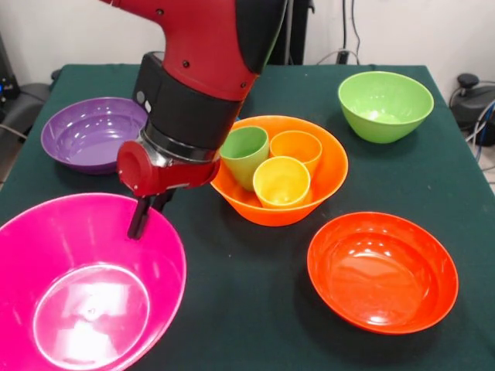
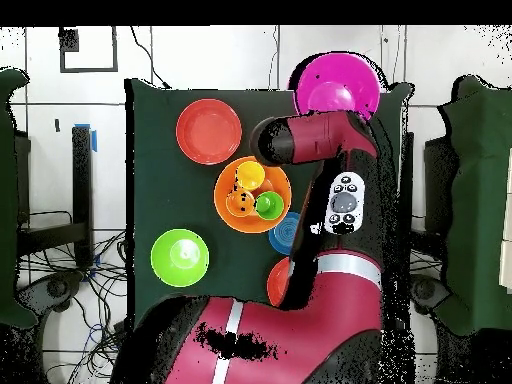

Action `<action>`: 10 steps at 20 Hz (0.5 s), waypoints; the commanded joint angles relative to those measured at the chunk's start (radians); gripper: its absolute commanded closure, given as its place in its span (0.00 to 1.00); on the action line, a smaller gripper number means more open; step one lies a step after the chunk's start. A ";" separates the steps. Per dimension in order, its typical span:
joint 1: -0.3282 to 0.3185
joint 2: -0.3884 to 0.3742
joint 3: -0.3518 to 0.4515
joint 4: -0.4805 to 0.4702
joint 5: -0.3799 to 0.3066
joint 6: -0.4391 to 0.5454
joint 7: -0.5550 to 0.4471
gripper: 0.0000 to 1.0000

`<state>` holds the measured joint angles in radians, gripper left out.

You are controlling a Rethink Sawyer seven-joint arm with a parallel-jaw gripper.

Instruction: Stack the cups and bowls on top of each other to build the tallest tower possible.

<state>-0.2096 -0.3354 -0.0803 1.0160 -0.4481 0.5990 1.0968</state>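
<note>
The robot's black gripper [image 1: 143, 219] hangs over the far rim of the big shiny pink plastic bowl [image 1: 85, 286], and it is clenched. The little green cup [image 1: 244, 151], yellow cup [image 1: 281, 182] and orange cup [image 1: 296, 148] sit side by side inside the large light orange plastic bowl [image 1: 329, 179] in the middle of the dark green table [image 1: 255, 301]. Around it stand a purple bowl [image 1: 89, 133], a lime green bowl [image 1: 384, 105] and a red-orange bowl [image 1: 383, 270], each alone.
</note>
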 commanded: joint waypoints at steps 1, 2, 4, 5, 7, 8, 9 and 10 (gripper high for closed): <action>0.036 -0.065 0.062 0.102 -0.011 0.033 0.030 1.00; 0.040 -0.064 0.060 0.098 -0.011 0.042 0.033 1.00; 0.040 -0.065 0.062 0.097 -0.009 0.049 0.030 1.00; 0.040 -0.066 0.064 0.097 -0.008 0.053 0.028 1.00; 0.040 -0.063 0.066 0.092 -0.005 0.060 0.027 1.00; 0.038 -0.063 0.068 0.091 -0.003 0.064 0.025 1.00; 0.038 -0.064 0.067 0.092 -0.002 0.068 0.026 1.00; 0.037 -0.068 0.066 0.096 -0.001 0.070 0.026 1.00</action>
<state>-0.1863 -0.3824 -0.0809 1.0402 -0.4479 0.5990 1.0968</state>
